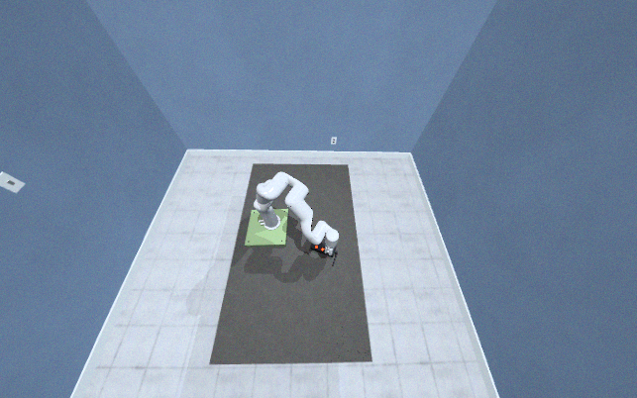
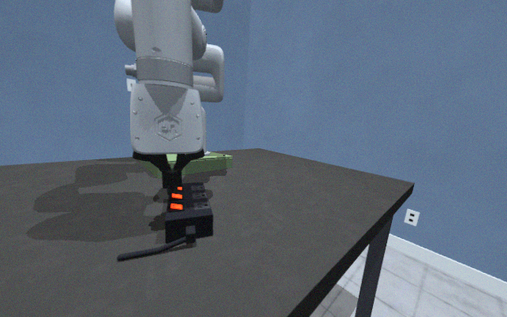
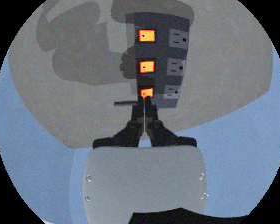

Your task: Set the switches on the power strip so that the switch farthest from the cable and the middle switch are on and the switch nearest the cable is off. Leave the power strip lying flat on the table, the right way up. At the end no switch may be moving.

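We saw the power strip (image 2: 188, 214) lying flat on the dark counter (image 2: 287, 205), its cable (image 2: 149, 251) trailing off the near end. All three switches glowed orange in the wrist view. The claw (image 2: 172, 179) hung over the strip with its fingers pressed together, gripping nothing, its tips at one end switch (image 3: 145, 92).

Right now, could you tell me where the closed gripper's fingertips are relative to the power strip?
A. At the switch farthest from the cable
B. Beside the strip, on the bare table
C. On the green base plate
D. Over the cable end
A: in the exterior view the shut gripper stands at the power strip's far end, with the cable leaving the near end.
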`<state>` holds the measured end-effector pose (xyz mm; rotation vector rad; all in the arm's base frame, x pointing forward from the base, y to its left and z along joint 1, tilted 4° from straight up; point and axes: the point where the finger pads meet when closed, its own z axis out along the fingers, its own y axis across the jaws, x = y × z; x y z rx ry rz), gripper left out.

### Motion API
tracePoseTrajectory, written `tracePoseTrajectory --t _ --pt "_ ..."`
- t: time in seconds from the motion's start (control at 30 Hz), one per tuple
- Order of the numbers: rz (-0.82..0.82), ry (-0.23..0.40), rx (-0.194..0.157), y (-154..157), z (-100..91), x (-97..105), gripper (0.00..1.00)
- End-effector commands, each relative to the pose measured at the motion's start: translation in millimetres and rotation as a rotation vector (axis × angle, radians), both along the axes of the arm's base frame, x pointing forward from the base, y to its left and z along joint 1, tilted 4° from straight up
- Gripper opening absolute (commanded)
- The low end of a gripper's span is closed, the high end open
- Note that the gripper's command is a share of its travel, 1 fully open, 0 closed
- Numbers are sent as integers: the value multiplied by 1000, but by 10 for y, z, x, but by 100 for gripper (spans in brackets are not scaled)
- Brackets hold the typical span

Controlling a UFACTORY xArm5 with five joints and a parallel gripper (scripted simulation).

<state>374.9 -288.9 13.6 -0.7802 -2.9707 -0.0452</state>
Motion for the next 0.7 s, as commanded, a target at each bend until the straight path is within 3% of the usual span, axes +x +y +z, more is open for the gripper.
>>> tracePoseTrajectory --t 0.0,0.67 --pt "0 -3 -2 -9 -9 16 0" --pt "0 -3 -2 -10 -186 2 0"
